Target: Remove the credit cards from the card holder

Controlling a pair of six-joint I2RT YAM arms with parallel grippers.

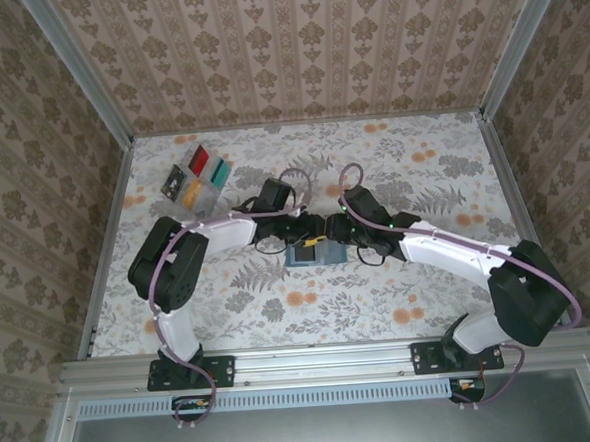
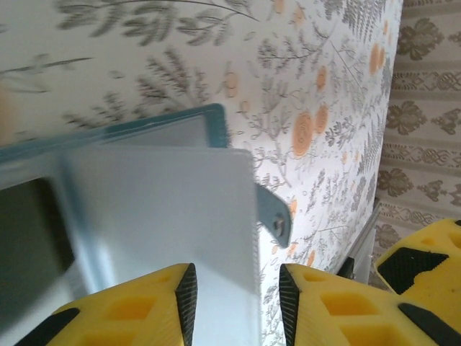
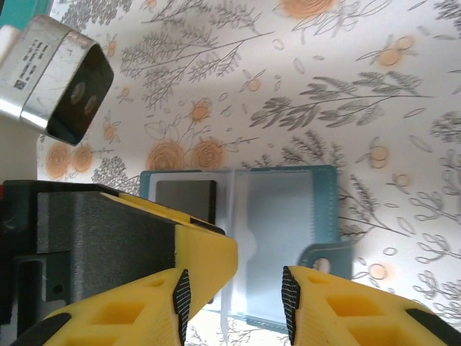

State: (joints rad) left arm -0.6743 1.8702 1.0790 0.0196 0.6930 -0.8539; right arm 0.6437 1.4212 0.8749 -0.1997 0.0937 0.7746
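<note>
Several credit cards (image 1: 198, 177) already lie in a loose cluster near the far left corner of the table (image 1: 448, 272); you can make out red, teal, yellow-orange and a dark one. The card holder (image 1: 306, 254) lies open and flat about mid-table, and both grippers meet just over it.

You are in the middle of an extraction. In the left wrist view a pale grey pocket leaf sticks out past the holder's teal rim, and its long edge runs into the gap of the left gripper (image 2: 236, 285). Those jaws stand moderately apart, one pad close to the leaf and daylight on the other side, so it looks bracketed, not clamped. The right gripper (image 3: 234, 288) hovers over the holder's near edge, jaws moderately apart and holding nothing.

As for contents, the right wrist view shows a dark card (image 3: 186, 200) seated in one half's slot, while the other half shows grey-blue pocket material, with the snap tab (image 3: 324, 261) poking off its side. Whether more cards hide in those pockets you cannot tell.

Next, you will probably need to draw the dark card along its slot, with the right gripper pinning the soft holder so it does not lift.
</note>
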